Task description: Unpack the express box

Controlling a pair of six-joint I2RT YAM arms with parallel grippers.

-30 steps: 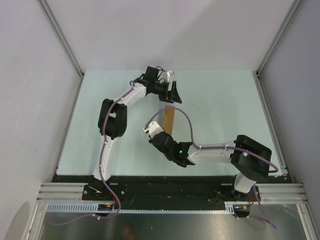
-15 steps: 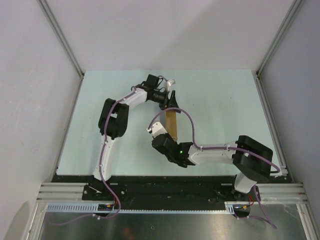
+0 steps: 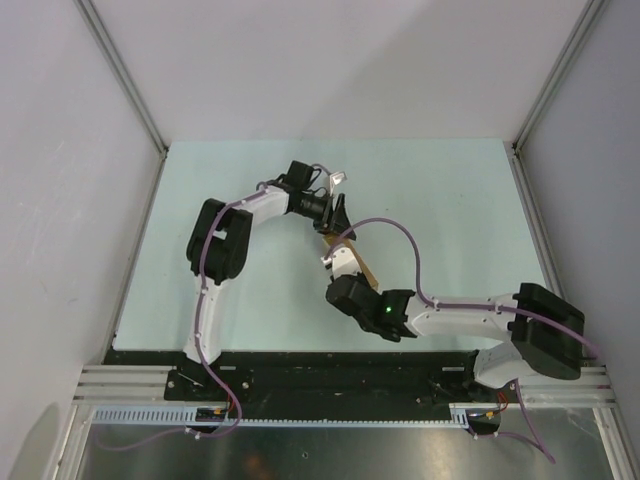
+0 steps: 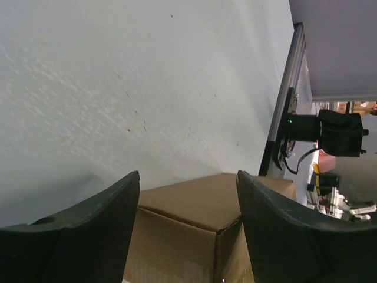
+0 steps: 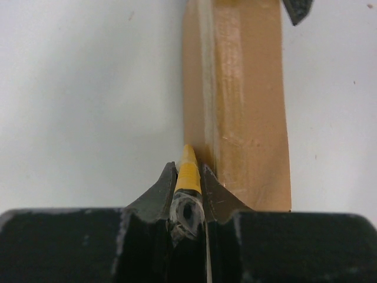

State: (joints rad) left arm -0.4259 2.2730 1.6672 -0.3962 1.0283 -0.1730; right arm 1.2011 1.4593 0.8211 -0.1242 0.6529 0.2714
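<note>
The express box (image 3: pixel 363 268) is a plain brown carton standing on a narrow side mid-table, mostly hidden by the arms in the top view. My left gripper (image 3: pixel 335 215) is at its far end. In the left wrist view the box (image 4: pixel 200 203) lies between the spread dark fingers of my left gripper (image 4: pixel 188 173), with one corner facing the camera. My right gripper (image 3: pixel 338 258) is at the near end, shut on a yellow-and-black utility knife (image 5: pixel 188 160). The knife tip touches the left edge of the box (image 5: pixel 247 88) beside its taped seam.
The pale green table (image 3: pixel 450 200) is bordered by metal rails (image 3: pixel 540 240) on both sides and grey walls behind. A purple cable (image 3: pixel 400 235) arcs over the right arm. A left fingertip (image 5: pixel 297 9) shows at the box's far end.
The right arm has swung rightward with the knife, and the box now sits slanted. My left gripper has come down to the box's far end and its jaws have narrowed.
</note>
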